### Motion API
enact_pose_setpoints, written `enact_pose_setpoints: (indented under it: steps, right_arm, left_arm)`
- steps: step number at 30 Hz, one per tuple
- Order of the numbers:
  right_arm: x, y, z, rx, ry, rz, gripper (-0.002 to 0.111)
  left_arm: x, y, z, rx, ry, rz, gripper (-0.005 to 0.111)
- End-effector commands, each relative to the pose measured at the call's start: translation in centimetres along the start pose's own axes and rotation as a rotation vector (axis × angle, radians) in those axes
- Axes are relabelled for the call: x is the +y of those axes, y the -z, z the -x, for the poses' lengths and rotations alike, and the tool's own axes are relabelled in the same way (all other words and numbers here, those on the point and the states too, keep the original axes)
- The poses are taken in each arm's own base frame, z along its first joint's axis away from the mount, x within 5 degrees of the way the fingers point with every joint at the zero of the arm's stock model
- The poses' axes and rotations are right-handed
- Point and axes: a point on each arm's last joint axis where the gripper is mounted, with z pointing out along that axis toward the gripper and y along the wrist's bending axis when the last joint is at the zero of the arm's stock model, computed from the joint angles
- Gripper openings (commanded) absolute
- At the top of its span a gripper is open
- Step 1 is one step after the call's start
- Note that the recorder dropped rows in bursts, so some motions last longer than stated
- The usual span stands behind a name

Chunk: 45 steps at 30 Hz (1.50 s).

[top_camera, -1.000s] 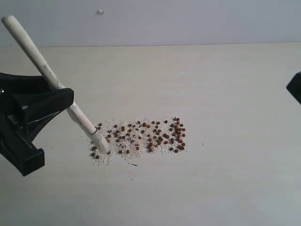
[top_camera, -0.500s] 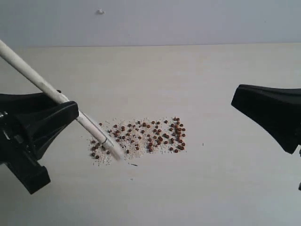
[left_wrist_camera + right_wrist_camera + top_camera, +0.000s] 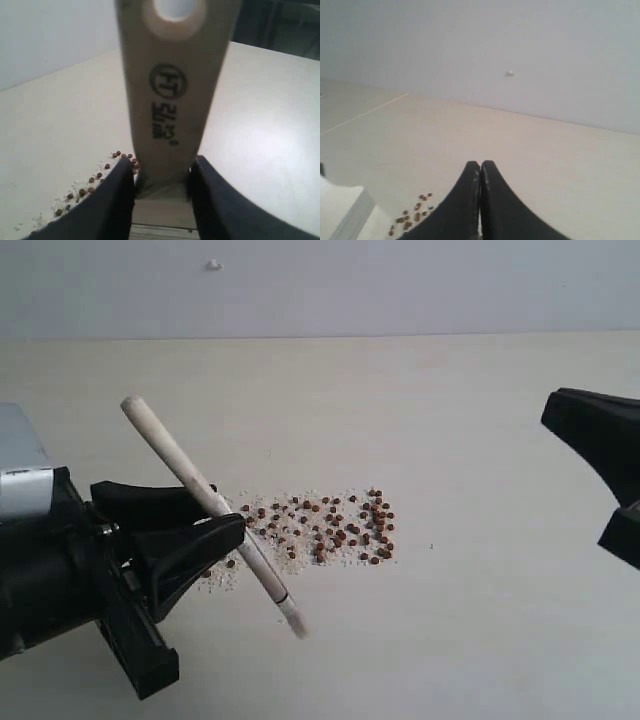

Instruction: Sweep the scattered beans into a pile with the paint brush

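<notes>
Exterior view has the left tool (image 3: 228, 510) clamped on the paint brush (image 3: 170, 452), covering the left edge of the beans (image 3: 320, 530) mid-frame on the surface (image 3: 450, 640); the bristles (image 3: 297, 626) blur. Only the right wrist view shows the right tool (image 3: 480, 167) pressed together.

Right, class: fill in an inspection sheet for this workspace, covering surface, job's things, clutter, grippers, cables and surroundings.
Surface: pale table, matte.
Job's things: beans in a loose patch mid-table; paint brush tilted, bristle end down just off the patch's near edge.
Clutter: whitish crumbs among the beans.
Grippers: left gripper shut on the paint brush handle; right gripper shut, empty.
Cables: nothing seen.
Surroundings: plain grey wall with one small speck.
</notes>
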Motion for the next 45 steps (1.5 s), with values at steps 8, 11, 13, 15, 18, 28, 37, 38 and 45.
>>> enact_pose_setpoints:
  steps: [8, 11, 13, 15, 18, 28, 37, 38, 45]
  right_arm:
    - [-2.5, -0.1, 2.5, -0.011, -0.082, -0.280, 0.000]
    - [-3.2, 0.0, 4.0, 0.012, -0.058, -0.367, 0.000]
    - [-3.7, 0.2, 5.0, 0.018, -0.060, -0.441, 0.000]
    - [-4.3, 0.3, 5.7, 0.026, -0.039, -0.505, 0.000]
    - [-5.3, 0.4, 5.9, 0.058, -0.034, -0.612, 0.000]
    - [-8.5, -1.6, 4.8, 0.478, 0.022, -0.793, 0.000]
    - [-7.0, -4.1, 2.9, 0.860, -0.257, -0.521, 0.000]
    - [-6.6, -4.4, 2.6, 0.879, -0.282, -0.460, 0.000]
    - [-1.4, -5.6, 2.5, 0.548, -0.381, 0.143, 0.000]
  left_arm:
    - [0.2, -0.1, 0.2, -0.048, -0.012, -0.004, 0.000]
    - [0.5, 0.0, 0.0, -0.038, -0.004, 0.009, 0.000]
    - [0.4, 0.1, -0.3, -0.028, -0.019, 0.006, 0.000]
    - [0.4, 0.2, -0.4, -0.025, -0.028, 0.005, 0.000]
    - [0.4, 0.2, -0.4, -0.023, -0.035, -0.001, 0.000]
    - [0.3, 0.2, -0.3, -0.028, -0.025, -0.007, 0.000]
    - [0.3, 0.2, -0.3, -0.028, 0.009, -0.007, 0.000]
    - [0.3, 0.2, -0.3, -0.028, 0.014, -0.007, 0.000]
    - [0.4, 0.2, -0.4, -0.024, 0.044, -0.004, 0.000]
